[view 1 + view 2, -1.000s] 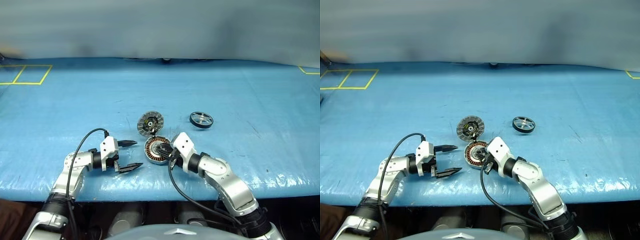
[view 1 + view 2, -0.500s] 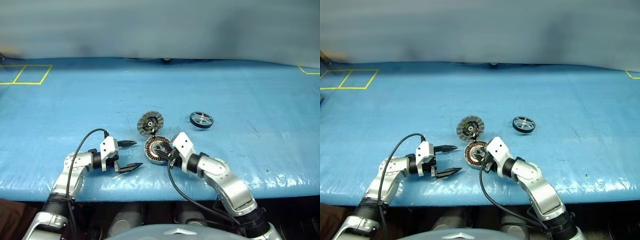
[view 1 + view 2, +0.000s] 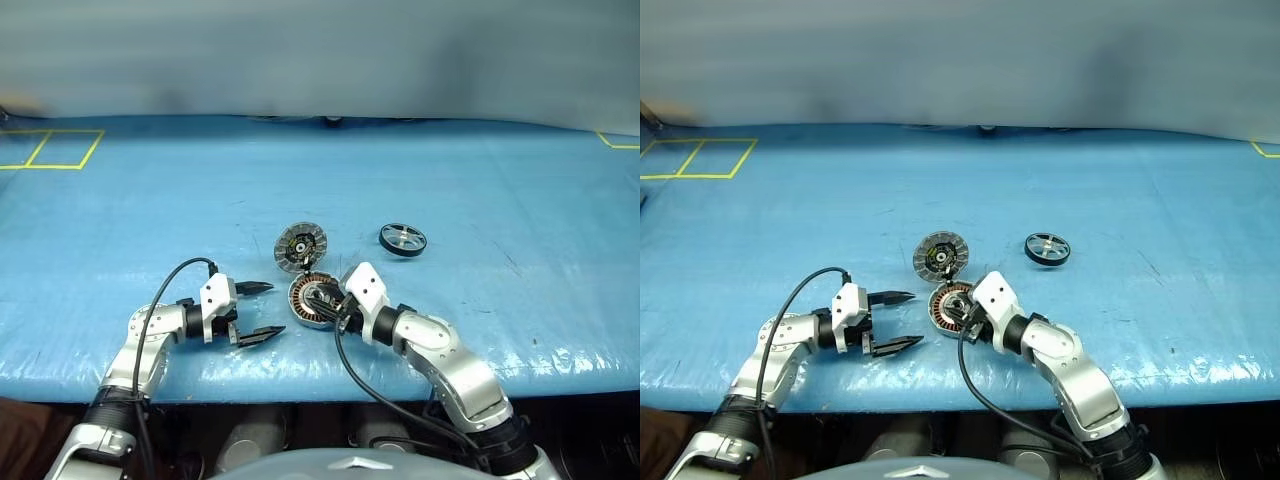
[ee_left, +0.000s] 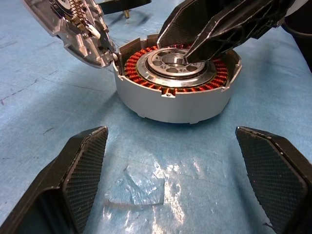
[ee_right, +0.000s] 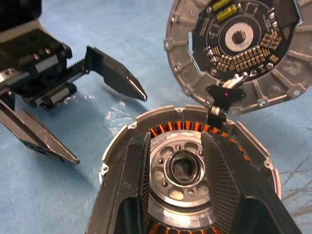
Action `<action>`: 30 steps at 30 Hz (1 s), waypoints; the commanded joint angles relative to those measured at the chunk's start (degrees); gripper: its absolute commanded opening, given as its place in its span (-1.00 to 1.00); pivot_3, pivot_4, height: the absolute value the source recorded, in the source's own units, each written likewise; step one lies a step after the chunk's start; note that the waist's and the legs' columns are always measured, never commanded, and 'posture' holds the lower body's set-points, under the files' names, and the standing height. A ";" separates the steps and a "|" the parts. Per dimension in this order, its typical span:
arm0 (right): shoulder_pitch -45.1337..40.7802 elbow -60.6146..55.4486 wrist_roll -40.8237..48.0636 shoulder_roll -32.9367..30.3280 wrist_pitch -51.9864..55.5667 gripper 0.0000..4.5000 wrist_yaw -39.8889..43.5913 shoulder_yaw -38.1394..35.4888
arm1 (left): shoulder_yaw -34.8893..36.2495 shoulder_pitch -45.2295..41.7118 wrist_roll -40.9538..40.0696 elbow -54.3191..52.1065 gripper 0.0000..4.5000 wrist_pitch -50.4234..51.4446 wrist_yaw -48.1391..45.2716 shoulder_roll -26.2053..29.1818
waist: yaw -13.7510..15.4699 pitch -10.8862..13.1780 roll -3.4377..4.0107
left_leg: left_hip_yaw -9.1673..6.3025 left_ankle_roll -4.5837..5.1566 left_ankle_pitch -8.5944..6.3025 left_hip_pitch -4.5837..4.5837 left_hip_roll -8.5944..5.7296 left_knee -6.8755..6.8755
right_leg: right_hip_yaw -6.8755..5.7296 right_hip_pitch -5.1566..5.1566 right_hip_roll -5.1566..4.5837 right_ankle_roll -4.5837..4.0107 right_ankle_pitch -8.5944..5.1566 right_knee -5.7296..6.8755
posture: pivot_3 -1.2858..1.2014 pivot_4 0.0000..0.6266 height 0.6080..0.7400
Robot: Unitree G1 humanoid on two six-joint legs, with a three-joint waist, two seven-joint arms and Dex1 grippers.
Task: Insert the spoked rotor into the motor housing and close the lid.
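Head view: rotor (image 3: 402, 239) lay on the blue table (image 3: 520, 200), well apart from the open housing (image 3: 312, 300), lid (image 3: 301, 245) tipped back. Left wrist: left gripper (image 4: 170, 180) gaped wide and empty beside the housing, likely to brace it. Right wrist: right gripper (image 5: 187, 168) fingers part-open over the hub, gripping nothing, slightly wider than a second earlier.

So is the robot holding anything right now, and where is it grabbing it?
Nothing is held. The left gripper is open over bare table. The right gripper is open too, its fingers set over the silver centre of the motor housing, not closed on it.
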 commanded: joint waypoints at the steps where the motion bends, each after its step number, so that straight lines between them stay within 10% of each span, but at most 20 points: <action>1: -0.73 -1.85 2.06 0.73 -0.18 -0.49 0.22 -1.35 | -0.08 -0.02 0.22 -0.06 0.99 -0.80 0.04 -0.25 | 0.00 0.00 0.00 | 0.00 0.00 0.00 0.00 0.00 0.00 | 0.00 0.00 0.00 0.00 0.00 0.00 | 0.03 -0.52 1.00; 5: -0.79 0.31 1.73 0.67 -0.17 -0.99 0.10 -1.02 | 0.02 0.01 0.38 -0.01 0.99 -0.71 -0.06 -0.48 | 0.00 0.00 0.00 | 0.00 0.00 0.00 0.00 0.00 0.00 | 0.00 -0.01 0.00 0.00 0.00 0.00 | 0.03 -0.52 1.00; 30: -5.35 -2.20 -7.81 -6.98 7.08 -0.99 -0.31 6.85 | 0.15 -0.37 1.11 1.28 0.99 -1.48 0.22 -1.28 | 0.04 -0.03 -0.04 | 0.00 0.00 0.00 0.00 0.00 0.01 | -0.02 0.01 -0.01 0.01 0.00 0.00 | 0.03 -0.52 1.00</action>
